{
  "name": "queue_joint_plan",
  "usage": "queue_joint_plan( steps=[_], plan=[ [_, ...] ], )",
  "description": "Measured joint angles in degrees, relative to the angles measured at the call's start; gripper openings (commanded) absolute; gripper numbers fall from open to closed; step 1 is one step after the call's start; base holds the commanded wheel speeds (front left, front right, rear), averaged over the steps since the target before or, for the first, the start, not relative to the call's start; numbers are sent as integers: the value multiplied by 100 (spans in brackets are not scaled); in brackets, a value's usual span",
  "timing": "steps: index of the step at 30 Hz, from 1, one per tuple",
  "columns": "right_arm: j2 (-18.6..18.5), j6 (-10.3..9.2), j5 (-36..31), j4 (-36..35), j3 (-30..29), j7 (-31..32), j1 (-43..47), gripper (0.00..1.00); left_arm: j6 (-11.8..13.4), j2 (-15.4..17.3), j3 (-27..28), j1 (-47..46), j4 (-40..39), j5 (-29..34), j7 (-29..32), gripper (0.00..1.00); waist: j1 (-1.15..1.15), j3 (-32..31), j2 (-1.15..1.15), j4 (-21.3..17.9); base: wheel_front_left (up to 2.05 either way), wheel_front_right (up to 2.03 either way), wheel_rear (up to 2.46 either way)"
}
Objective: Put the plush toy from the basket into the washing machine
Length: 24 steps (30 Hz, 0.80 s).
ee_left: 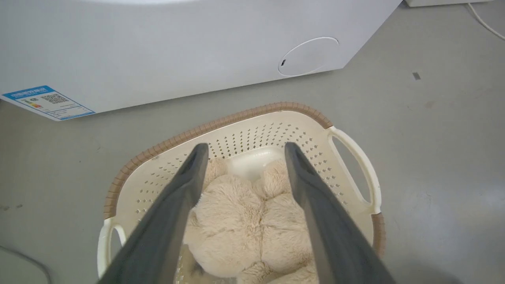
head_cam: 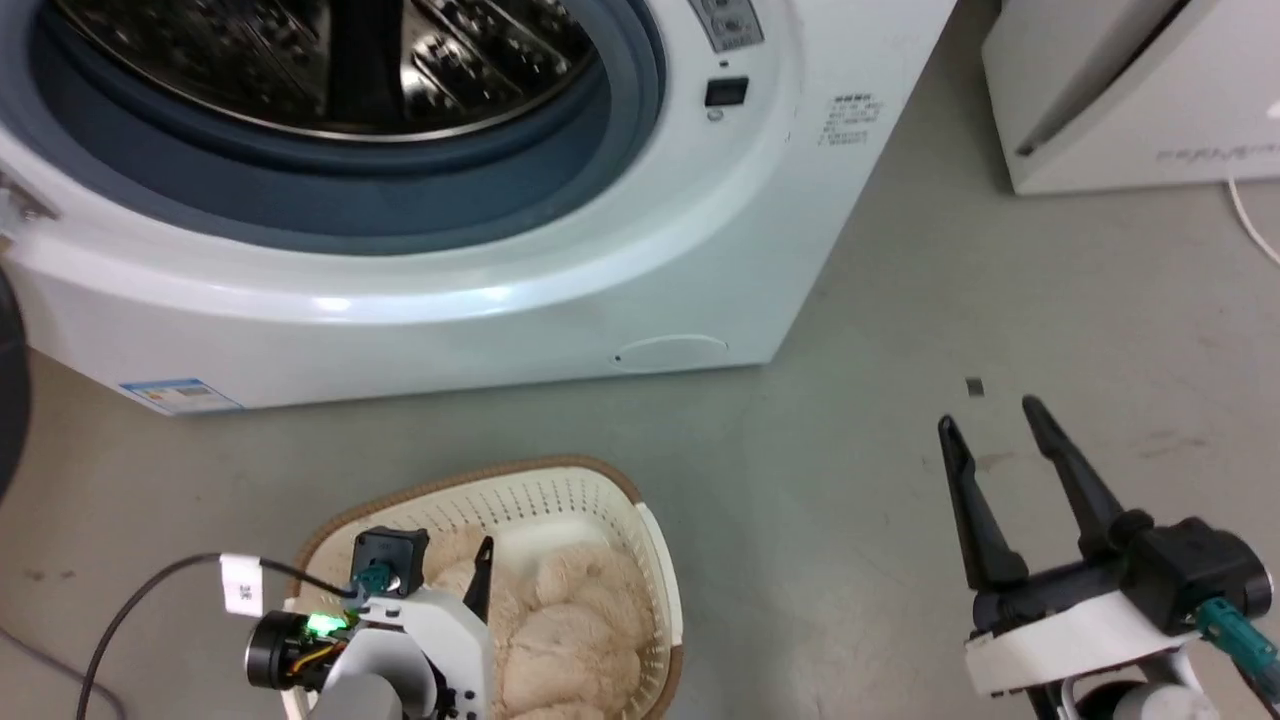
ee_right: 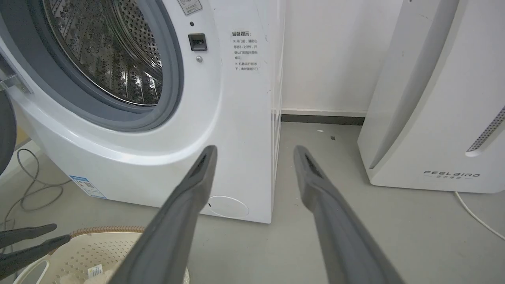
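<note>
Left wrist view, reach step: left gripper [ee_left: 245,148] hovers, jaws apart, over toy [ee_left: 236,221] lying in basket [ee_left: 252,114] before open washer [head_cam: 480,310]; right gripper [head_cam: 988,412] idle, jaws apart; next, probably descend and clamp toy's bulk.

Fluffy cream plush toy [ee_left: 232,221], partly hidden behind dark left gripper [ee_left: 245,146], runs off bottom edge; white washing machine's [ee_left: 158,51] blue label [ee_left: 47,102] unreadable.

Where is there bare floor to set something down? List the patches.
Free: floor between basket and right hand; strip between washer and basket. Crowded: toy nearly fills basket under the open left hand; cable left of it.
</note>
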Motion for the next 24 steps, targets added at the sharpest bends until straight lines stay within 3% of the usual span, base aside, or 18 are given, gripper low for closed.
queue_joint_plan(
  steps=[11, 24],
  plan=[
    [0, 0, 181, -186, 22, -114, -227, 100, -40, 214, -214, -573, 764, -109, -10, 100, 0, 692, 0, -203, 0, 0, 0],
    [0, 0, 300, -497, 73, -266, -396, 100, 33, 583, -612, -1291, 1581, -146, 385, 100, 0, 1594, 0, -435, 0, 0, 0]
  ],
)
